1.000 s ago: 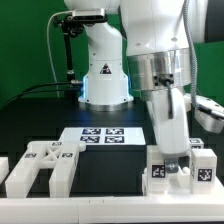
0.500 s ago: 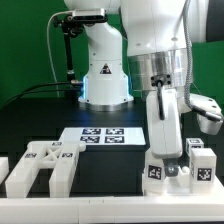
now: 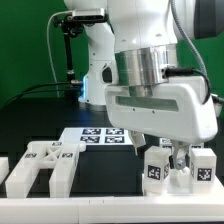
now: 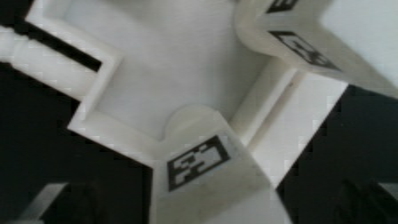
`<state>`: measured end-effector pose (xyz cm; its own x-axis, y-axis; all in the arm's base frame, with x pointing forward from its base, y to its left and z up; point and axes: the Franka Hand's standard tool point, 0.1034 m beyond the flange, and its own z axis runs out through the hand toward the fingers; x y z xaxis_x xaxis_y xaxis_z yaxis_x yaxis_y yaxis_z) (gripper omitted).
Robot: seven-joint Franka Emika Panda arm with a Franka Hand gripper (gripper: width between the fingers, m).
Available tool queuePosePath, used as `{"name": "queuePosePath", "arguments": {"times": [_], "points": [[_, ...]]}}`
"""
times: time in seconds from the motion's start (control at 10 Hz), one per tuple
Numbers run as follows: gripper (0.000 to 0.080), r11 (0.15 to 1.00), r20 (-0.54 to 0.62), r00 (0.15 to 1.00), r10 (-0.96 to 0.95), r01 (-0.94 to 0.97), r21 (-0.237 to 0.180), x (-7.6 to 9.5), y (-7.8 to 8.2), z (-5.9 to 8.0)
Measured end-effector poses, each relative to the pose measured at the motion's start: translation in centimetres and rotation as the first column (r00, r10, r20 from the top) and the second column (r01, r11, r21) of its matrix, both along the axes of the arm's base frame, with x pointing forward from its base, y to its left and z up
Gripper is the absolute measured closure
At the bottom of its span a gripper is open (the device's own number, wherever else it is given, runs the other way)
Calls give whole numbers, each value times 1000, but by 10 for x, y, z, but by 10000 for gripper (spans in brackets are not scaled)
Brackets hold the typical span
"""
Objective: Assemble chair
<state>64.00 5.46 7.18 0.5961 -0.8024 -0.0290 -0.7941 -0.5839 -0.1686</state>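
Observation:
The chair is in loose white tagged parts. A large forked part (image 3: pixel 45 166) lies at the exterior view's front left. A cluster of blocky parts (image 3: pixel 158 168) with another tagged block (image 3: pixel 204 165) stands at the front right. My gripper (image 3: pixel 176 154) hangs right over this cluster, its open fingers on either side of the left block. The broad white hand sits above the fingers. In the wrist view, white chair parts (image 4: pixel 169 90) with a square tag (image 4: pixel 199 160) fill the picture very close up. The jaws grip nothing.
The marker board (image 3: pixel 98 136) lies flat on the black table (image 3: pixel 30 120) just behind the parts. The robot base (image 3: pixel 100 75) stands at the back. The table's white front edge (image 3: pixel 100 212) runs close under the parts.
The wrist has turned, so the hand now shows its broad side and looms larger. The gripper stays over the right cluster. The parts have barely shifted.

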Motion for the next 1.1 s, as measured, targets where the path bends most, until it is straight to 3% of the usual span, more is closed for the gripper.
{"name": "queuePosePath", "arguments": {"times": [0.3, 0.5, 0.7, 0.9, 1.1], "points": [[172, 1000, 3, 1000, 27, -27, -2, 0, 0, -1], [515, 998, -9, 998, -64, 65, 10, 0, 0, -1], [511, 974, -32, 974, -222, 223, 29, 0, 0, 0], [511, 810, -120, 809, -575, 584, 53, 0, -3, 2], [511, 560, -177, 562, -808, 826, 67, 3, 3, 0]]}}
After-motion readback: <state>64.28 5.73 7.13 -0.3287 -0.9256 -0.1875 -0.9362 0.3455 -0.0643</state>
